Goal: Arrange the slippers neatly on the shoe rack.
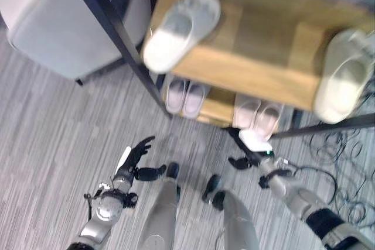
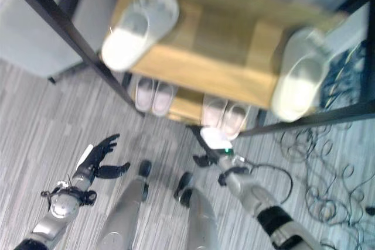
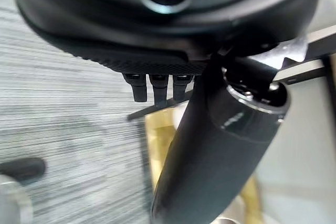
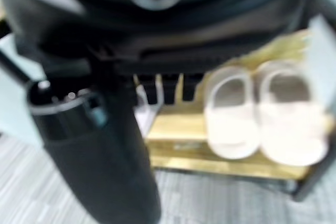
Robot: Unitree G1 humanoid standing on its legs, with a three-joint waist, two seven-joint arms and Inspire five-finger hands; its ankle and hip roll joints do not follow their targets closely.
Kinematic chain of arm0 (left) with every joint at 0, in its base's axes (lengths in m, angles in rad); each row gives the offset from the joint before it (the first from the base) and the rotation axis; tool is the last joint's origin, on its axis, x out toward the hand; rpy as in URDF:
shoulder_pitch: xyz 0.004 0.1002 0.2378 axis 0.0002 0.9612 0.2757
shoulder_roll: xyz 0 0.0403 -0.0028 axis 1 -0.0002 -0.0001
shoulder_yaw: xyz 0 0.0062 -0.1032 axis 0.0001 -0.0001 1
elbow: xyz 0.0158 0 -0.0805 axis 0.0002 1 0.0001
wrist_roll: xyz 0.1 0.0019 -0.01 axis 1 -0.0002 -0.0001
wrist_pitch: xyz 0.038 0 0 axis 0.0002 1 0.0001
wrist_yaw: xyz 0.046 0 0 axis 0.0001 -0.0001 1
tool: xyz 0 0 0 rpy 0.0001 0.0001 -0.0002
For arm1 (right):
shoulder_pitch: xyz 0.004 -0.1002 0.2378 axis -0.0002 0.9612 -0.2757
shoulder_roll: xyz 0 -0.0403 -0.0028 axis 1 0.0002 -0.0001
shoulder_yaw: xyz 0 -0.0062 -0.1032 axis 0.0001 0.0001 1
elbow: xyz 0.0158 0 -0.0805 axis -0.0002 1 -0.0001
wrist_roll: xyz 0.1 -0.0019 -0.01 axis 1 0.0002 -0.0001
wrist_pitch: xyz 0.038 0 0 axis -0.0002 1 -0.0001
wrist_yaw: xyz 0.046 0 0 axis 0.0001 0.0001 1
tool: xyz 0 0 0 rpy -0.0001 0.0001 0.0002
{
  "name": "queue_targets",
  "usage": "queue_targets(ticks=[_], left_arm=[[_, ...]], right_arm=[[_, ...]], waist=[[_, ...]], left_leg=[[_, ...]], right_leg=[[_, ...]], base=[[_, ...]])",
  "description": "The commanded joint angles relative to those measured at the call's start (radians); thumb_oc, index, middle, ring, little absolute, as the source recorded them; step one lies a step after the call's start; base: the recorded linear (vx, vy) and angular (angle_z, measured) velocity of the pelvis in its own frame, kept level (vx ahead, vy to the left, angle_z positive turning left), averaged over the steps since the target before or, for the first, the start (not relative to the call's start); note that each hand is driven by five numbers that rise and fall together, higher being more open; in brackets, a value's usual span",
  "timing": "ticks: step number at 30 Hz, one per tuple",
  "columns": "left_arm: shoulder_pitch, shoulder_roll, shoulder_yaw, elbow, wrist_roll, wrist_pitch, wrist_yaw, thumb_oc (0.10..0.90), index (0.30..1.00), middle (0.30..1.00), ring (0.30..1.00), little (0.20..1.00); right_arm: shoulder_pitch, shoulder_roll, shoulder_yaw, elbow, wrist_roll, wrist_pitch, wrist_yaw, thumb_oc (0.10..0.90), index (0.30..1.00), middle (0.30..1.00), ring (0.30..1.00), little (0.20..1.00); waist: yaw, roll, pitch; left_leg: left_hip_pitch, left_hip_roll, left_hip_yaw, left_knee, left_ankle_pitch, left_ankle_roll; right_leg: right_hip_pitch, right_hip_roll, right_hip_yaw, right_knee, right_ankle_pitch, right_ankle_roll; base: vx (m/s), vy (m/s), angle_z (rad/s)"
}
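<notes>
The shoe rack has wooden shelves in a black frame. On its middle shelf lie two grey-white slippers, one at the left and one at the right end. The lower shelf holds two pale pink pairs, a left pair and a right pair, which is also the right pair in the right wrist view. My left hand hovers over the floor in front of the rack, open and holding nothing. My right hand is just in front of the right pink pair, with straight fingers and nothing in it.
A grey upholstered piece of furniture stands to the left of the rack. A black slanted frame bar runs down past the rack's left end. Grey striped carpet covers the floor in front.
</notes>
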State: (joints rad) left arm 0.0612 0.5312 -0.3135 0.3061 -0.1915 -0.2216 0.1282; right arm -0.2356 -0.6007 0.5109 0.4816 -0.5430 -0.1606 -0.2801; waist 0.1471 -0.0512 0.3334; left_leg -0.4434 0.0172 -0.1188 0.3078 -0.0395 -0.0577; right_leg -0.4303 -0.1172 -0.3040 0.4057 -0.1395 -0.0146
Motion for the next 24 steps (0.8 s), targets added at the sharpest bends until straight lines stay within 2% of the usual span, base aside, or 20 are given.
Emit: queue_targets(ticks=[1, 3, 4, 5, 7, 10, 14, 18, 19, 24], left_arm=[[0.025, -0.009, -0.016, -0.012, 0.045, -0.035, -0.024, 0.8, 0.9, 0.9, 0.9, 0.9], [0.032, -0.016, -0.014, -0.003, 0.05, -0.025, -0.034, 0.8, 0.9, 0.9, 0.9, 0.9], [0.033, -0.015, -0.014, -0.004, 0.051, -0.025, -0.034, 0.8, 0.9, 0.9, 0.9, 0.9], [0.033, -0.015, -0.014, -0.004, 0.051, -0.025, -0.034, 0.8, 0.9, 0.9, 0.9, 0.9], [0.041, -0.016, -0.018, -0.023, 0.066, -0.023, -0.046, 0.8, 0.9, 0.9, 0.9, 0.9], [0.056, -0.014, -0.015, -0.06, 0.065, -0.023, -0.06, 0.8, 0.9, 0.9, 0.9, 0.9], [0.078, -0.015, -0.001, -0.119, 0.026, -0.023, -0.083, 0.8, 0.9, 0.9, 0.9, 0.9], [0.116, -0.023, 0.032, -0.243, -0.113, -0.021, -0.12, 0.8, 0.9, 0.9, 0.9, 0.9], [0.118, -0.022, 0.034, -0.245, -0.114, -0.02, -0.12, 0.8, 0.9, 0.9, 0.9, 0.9], [0.121, -0.06, 0.048, -0.342, -0.218, -0.014, -0.139, 0.8, 0.9, 0.9, 0.9, 0.9]], right_arm=[[0.035, 0.033, -0.035, 0.156, 0.03, 0.005, -0.026, 0.8, 0.9, 0.9, 0.9, 0.9], [0.066, 0.076, -0.047, 0.277, 0.038, 0.026, -0.025, 0.8, 0.9, 0.9, 0.9, 0.9], [0.066, 0.078, -0.046, 0.28, 0.037, 0.025, -0.027, 0.8, 0.9, 0.9, 0.9, 0.9], [0.065, 0.079, -0.046, 0.281, 0.037, 0.025, -0.027, 0.8, 0.9, 0.9, 0.9, 0.9], [0.1, 0.117, -0.062, 0.378, 0.044, 0.037, -0.018, 0.8, 0.9, 0.9, 0.9, 0.9], [0.129, 0.153, -0.074, 0.469, 0.048, 0.051, -0.021, 0.8, 0.9, 0.9, 0.9, 0.9], [0.148, 0.179, -0.089, 0.532, 0.054, 0.065, -0.019, 0.8, 0.9, 0.9, 0.9, 0.9], [0.167, 0.199, -0.114, 0.597, 0.062, 0.094, -0.022, 0.8, 0.9, 0.9, 0.9, 0.9], [0.167, 0.199, -0.114, 0.598, 0.062, 0.094, -0.022, 0.8, 0.9, 0.9, 0.9, 0.9], [0.189, 0.219, -0.131, 0.614, 0.064, 0.111, -0.021, 0.8, 0.9, 0.9, 0.9, 0.9]], waist=[[-0.004, 0.01, -0.125], [-0.008, 0.023, -0.174], [-0.008, 0.024, -0.173], [-0.008, 0.024, -0.171], [-0.017, 0.034, -0.217], [-0.025, 0.048, -0.243], [-0.032, 0.065, -0.257], [-0.044, 0.105, -0.257], [-0.043, 0.105, -0.257], [-0.054, 0.141, -0.259]], left_leg=[[0.138, 0.026, -0.049, -0.259, 0.118, -0.061], [0.222, 0.039, -0.039, -0.348, 0.151, -0.063], [0.229, 0.04, -0.038, -0.356, 0.155, -0.063], [0.232, 0.041, -0.038, -0.359, 0.156, -0.063], [0.285, 0.04, -0.02, -0.395, 0.148, -0.062], [0.316, 0.032, -0.009, -0.395, 0.146, -0.067], [0.338, 0.028, 0.005, -0.395, 0.141, -0.068], [0.356, 0.019, 0.022, -0.395, 0.137, -0.064], [0.356, 0.02, 0.023, -0.395, 0.136, -0.064], [0.379, 0.012, 0.042, -0.395, 0.123, -0.058]], right_leg=[[0.202, 0.039, -0.041, -0.27, 0.034, 0.084], [0.281, 0.055, -0.028, -0.358, 0.057, 0.091], [0.287, 0.057, -0.028, -0.366, 0.061, 0.091], [0.29, 0.058, -0.028, -0.369, 0.062, 0.091], [0.36, 0.064, -0.019, -0.44, 0.08, 0.097], [0.411, 0.067, -0.007, -0.492, 0.094, 0.099], [0.428, 0.066, 0.009, -0.493, 0.085, 0.102], [0.434, 0.058, 0.032, -0.493, 0.08, 0.106], [0.435, 0.058, 0.033, -0.493, 0.08, 0.106], [0.447, 0.048, 0.047, -0.493, 0.078, 0.113]], base=[[0.14, -0.051, -0.06], [0.18, -0.062, -0.03], [0.12, -0.038, -0.02], [0.05, -0.014, 0.0], [0.16, -0.038, 0.03], [0.1, -0.027, -0.05], [0.04, -0.023, -0.13], [0.0, -0.002, -0.01], [-0.01, 0.018, -0.07], [0.02, 0.012, -0.16]])
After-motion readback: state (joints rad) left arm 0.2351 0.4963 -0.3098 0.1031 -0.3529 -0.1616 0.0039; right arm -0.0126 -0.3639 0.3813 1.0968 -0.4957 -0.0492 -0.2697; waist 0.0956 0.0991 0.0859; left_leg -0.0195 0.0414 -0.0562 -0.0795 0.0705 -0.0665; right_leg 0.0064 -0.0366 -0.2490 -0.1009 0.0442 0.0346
